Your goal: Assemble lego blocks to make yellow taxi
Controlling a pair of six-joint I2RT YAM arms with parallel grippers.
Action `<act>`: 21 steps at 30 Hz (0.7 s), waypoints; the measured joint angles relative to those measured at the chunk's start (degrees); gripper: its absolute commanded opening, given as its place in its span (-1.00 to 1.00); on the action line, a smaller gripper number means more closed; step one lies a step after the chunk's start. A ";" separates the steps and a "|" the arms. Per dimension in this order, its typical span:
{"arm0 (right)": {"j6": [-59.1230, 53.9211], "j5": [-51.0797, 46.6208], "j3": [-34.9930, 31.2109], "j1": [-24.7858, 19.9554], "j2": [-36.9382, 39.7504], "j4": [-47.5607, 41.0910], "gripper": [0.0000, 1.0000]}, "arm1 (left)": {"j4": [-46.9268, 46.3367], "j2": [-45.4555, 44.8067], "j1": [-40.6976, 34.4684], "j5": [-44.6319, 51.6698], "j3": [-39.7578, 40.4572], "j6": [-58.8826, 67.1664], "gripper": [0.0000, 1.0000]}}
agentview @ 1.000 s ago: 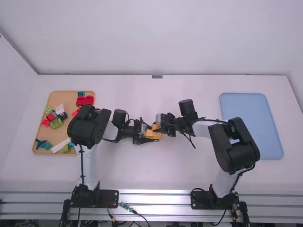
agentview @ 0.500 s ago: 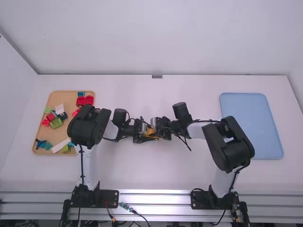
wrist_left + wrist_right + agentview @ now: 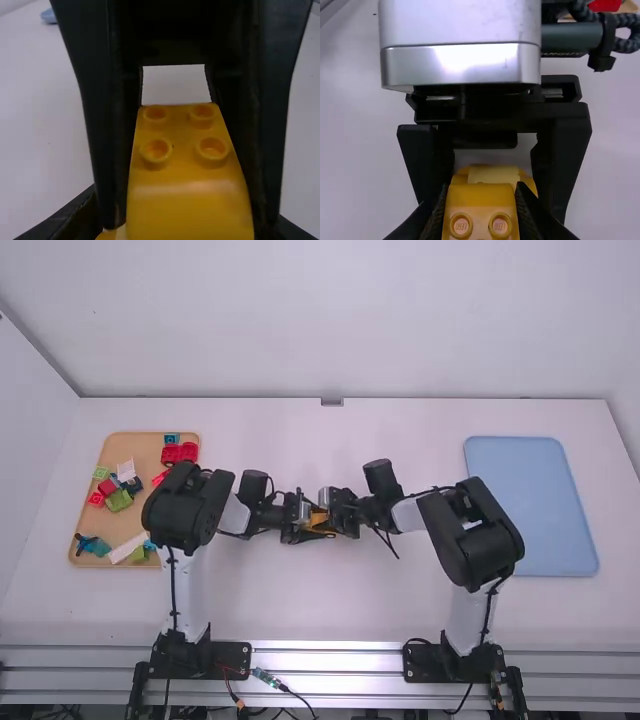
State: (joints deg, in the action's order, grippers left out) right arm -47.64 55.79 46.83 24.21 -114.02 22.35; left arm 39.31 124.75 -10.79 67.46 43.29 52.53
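My left gripper [image 3: 308, 526] and right gripper [image 3: 335, 516] meet over the mid-table in the high view, with orange-yellow blocks [image 3: 319, 521] between them. The left wrist view has a yellow block [image 3: 187, 185] with round studs, clasped by the right gripper's fingers [image 3: 237, 100]; my left gripper [image 3: 185, 232] is low there, partly hidden behind it. In the right wrist view my right gripper [image 3: 480, 210] is shut on that studded block [image 3: 480, 207]. Just beyond, the left gripper's fingers [image 3: 565, 160] flank a yellow piece with a paler block [image 3: 494, 173]. Whether the pieces are joined, I cannot tell.
A tan tray [image 3: 152, 490] at the left holds several loose red, green, blue and white blocks. At the right lies a blue tray [image 3: 520, 465], partly behind the right arm. Both arms stretch low over the table [image 3: 300, 610].
The right gripper has come left onto the yellow blocks, covering more of them, and its arm's elbow has swung left. My left arm has kept still.
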 measured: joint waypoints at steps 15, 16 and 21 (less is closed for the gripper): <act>1.14 1.62 2.40 0.00 -2.27 -0.09 -1.00 | -2.64 -0.31 0.02 0.31 0.33 2.29 -0.83; 1.18 2.10 2.47 0.00 -2.43 -0.13 -1.00 | -3.13 -0.44 0.02 0.20 0.33 2.86 -0.81; 1.14 2.60 2.47 -0.11 -2.45 -0.76 -1.00 | -3.50 -0.48 0.02 0.46 0.33 3.89 -0.76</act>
State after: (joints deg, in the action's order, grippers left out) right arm -46.50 58.39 49.30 24.10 -116.46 21.58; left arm 35.81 124.27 -10.76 67.92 43.62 56.42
